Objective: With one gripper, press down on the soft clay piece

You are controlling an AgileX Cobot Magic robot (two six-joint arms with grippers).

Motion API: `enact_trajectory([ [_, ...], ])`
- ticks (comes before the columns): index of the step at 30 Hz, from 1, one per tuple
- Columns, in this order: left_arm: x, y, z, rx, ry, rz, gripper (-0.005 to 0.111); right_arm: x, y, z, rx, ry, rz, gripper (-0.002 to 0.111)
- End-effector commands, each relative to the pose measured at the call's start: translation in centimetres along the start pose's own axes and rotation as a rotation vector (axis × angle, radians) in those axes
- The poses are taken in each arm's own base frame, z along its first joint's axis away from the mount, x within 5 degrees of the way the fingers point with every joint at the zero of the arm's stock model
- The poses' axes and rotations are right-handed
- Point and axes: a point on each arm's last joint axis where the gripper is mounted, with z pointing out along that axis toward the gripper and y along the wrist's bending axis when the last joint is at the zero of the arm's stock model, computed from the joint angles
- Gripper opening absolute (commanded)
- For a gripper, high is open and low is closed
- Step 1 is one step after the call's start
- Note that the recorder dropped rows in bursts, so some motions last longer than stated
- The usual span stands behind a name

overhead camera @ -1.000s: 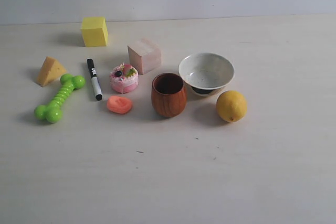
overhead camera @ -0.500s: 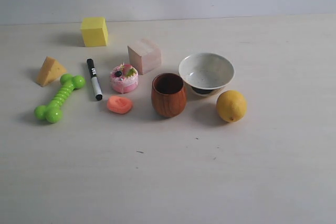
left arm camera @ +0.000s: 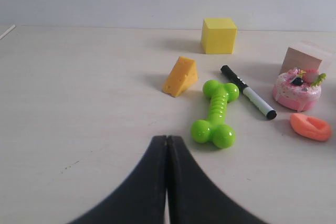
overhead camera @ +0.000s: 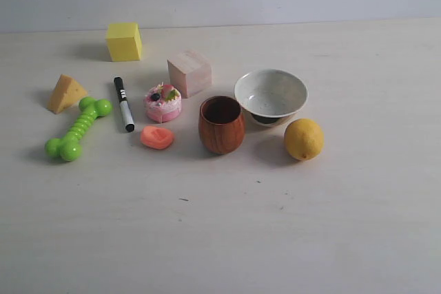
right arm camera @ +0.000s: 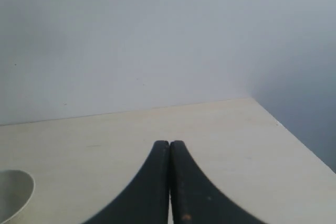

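The soft clay piece (overhead camera: 157,137) is a small salmon-orange lump with a dent in its top, lying on the table just left of the brown wooden cup (overhead camera: 222,125) and in front of the pink toy cake (overhead camera: 163,103). It also shows in the left wrist view (left arm camera: 311,127). My left gripper (left arm camera: 167,139) is shut with nothing in it, well apart from the clay, short of the green bone toy (left arm camera: 216,116). My right gripper (right arm camera: 169,144) is shut and empty over bare table. Neither arm appears in the exterior view.
A black-and-white marker (overhead camera: 123,103), cheese wedge (overhead camera: 65,93), yellow cube (overhead camera: 124,40) and pale wooden block (overhead camera: 189,72) surround the clay. A speckled bowl (overhead camera: 271,95) and a lemon (overhead camera: 303,138) stand right of the cup. The table's corner edge (right arm camera: 283,127) shows near the right gripper.
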Motion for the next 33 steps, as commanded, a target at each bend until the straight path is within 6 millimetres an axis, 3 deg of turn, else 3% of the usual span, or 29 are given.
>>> enact_trajectory([
  [1, 0.0, 0.0, 0.0, 0.007, -0.010, 0.001, 0.000, 0.8, 0.0, 0.0, -0.004, 0.002, 0.005, 0.000],
  [9, 0.0, 0.0, 0.0, 0.007, -0.010, 0.001, 0.000, 1.0, 0.3, 0.1, -0.034, -0.032, 0.015, 0.000],
  [24, 0.0, 0.0, 0.0, 0.007, -0.010, 0.001, 0.000, 8.5, 1.1, 0.3, -0.128, -0.044, -0.031, 0.000],
  [33, 0.0, 0.0, 0.0, 0.007, -0.010, 0.001, 0.000, 9.6, 1.0, 0.1, -0.127, 0.031, -0.055, 0.000],
])
